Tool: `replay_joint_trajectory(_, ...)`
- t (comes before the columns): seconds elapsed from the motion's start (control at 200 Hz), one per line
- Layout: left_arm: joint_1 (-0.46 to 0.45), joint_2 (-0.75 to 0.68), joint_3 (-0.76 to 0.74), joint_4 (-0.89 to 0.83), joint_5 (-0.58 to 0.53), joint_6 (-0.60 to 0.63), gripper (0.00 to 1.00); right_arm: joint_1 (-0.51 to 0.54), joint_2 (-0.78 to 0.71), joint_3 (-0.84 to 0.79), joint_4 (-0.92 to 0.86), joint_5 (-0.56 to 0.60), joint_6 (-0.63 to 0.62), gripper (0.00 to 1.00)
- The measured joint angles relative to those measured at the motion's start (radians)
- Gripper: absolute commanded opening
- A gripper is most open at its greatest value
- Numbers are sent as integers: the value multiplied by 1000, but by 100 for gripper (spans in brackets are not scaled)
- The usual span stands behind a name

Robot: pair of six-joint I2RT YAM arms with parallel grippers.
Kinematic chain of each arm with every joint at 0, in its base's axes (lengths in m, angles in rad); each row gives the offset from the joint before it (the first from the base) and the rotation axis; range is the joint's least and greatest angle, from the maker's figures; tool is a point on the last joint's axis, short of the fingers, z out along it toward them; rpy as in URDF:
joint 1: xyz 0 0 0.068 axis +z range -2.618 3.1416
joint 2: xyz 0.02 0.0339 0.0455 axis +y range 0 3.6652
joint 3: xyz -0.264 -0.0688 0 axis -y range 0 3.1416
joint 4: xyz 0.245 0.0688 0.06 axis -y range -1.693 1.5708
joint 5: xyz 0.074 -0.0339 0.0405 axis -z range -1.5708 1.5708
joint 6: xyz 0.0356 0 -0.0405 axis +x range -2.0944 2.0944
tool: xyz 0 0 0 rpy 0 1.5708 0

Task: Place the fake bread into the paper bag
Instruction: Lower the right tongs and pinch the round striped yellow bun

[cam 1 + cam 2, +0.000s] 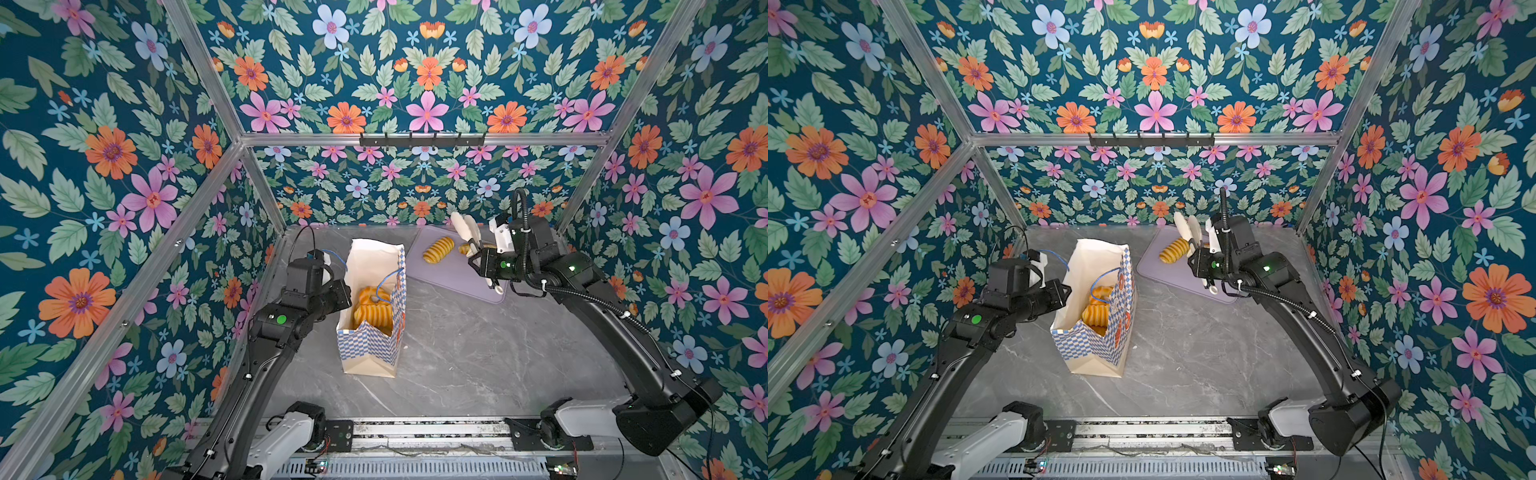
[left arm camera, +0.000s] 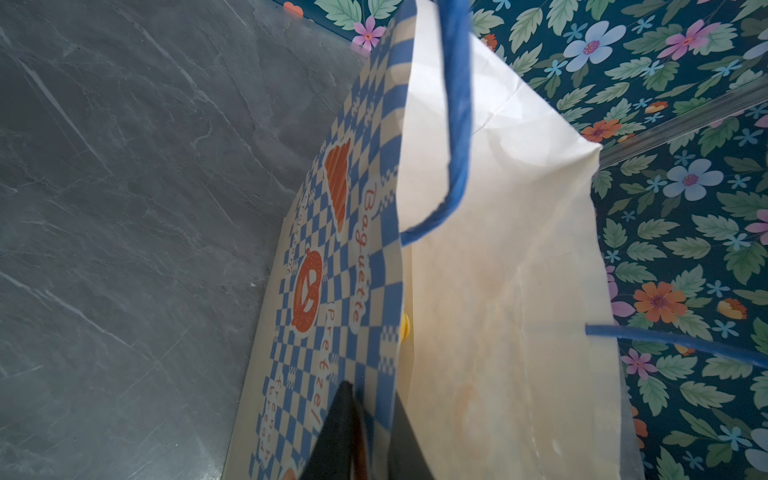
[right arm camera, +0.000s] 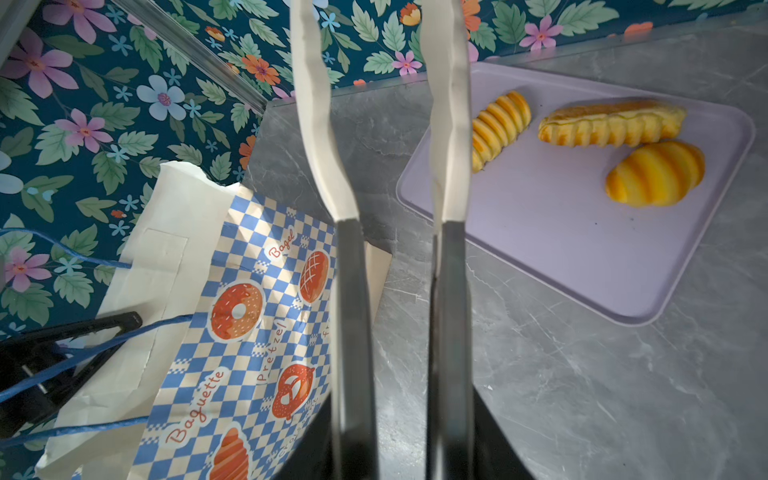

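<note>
The blue-and-white checkered paper bag [image 1: 370, 353] [image 1: 1096, 353] stands open left of centre, with several golden pieces of fake bread [image 1: 372, 309] inside. My left gripper [image 1: 332, 266] [image 2: 370, 399] is shut on the bag's wall [image 2: 345, 249] near its rim. My right gripper [image 1: 478, 259] [image 3: 401, 436] is shut on white-tipped tongs [image 3: 446, 104]. Their blades stand apart with nothing between them, above the tray. Three pieces lie on the tray: a ridged roll [image 3: 498, 124] [image 1: 438, 249], a long braided loaf [image 3: 611, 122] and a croissant [image 3: 656, 174].
The flat lilac tray [image 1: 457, 278] [image 3: 582, 249] lies at the back right on the grey marble table [image 1: 478, 353]. Floral walls with aluminium posts close in three sides. A black hook rail [image 1: 422, 140] hangs on the back wall. The arms' base rail [image 1: 415, 432] runs along the front.
</note>
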Motion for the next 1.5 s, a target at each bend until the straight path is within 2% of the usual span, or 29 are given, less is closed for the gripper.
replay_joint_trajectory(0.31,0,-5,-2,0,0,0,15,-90,-19,-126,52,-76,52,37)
replay_joint_trajectory(0.615,0,-7,-15,14,0,0,15,-248,-12,-304,136,-193,127,36)
replay_joint_trajectory(0.87,0,-6,-24,21,5,0,16,-337,-2,-401,177,-254,158,36)
replay_joint_trajectory(1.205,0,-11,-44,41,18,0,16,-431,34,-430,193,-300,182,37)
replay_joint_trajectory(1.5,0,-9,-55,59,42,0,16,-467,165,-331,131,-256,126,39)
